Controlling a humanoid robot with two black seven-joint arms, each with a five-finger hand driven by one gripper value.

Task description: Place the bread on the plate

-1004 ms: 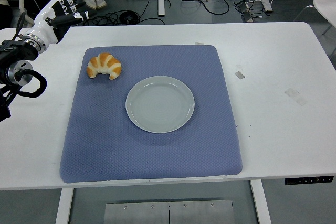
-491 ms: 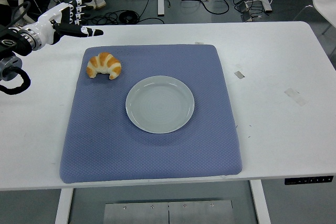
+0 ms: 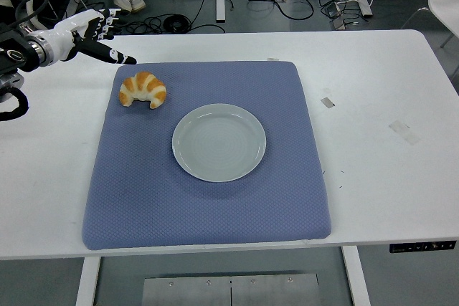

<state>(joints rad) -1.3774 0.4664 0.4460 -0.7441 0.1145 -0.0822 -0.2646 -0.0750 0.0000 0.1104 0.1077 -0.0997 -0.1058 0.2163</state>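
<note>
Hovering open-fingered, left hand (image 3: pixel 92 34) nears glossy crescent bread (image 3: pixel 142 89); smooth round plate (image 3: pixel 219 142).

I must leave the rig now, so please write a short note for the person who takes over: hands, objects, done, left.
Left hand: open, holding nothing, above the table's far left, just beyond the croissant.
Right hand: not in view.
Croissant: on the blue mat, far left corner, apart from the plate.
Plate: empty, mid-mat.
Done: nothing yet; no grasp.
Left: grasp the croissant, carry it right and nearer, set it on the plate.
</note>
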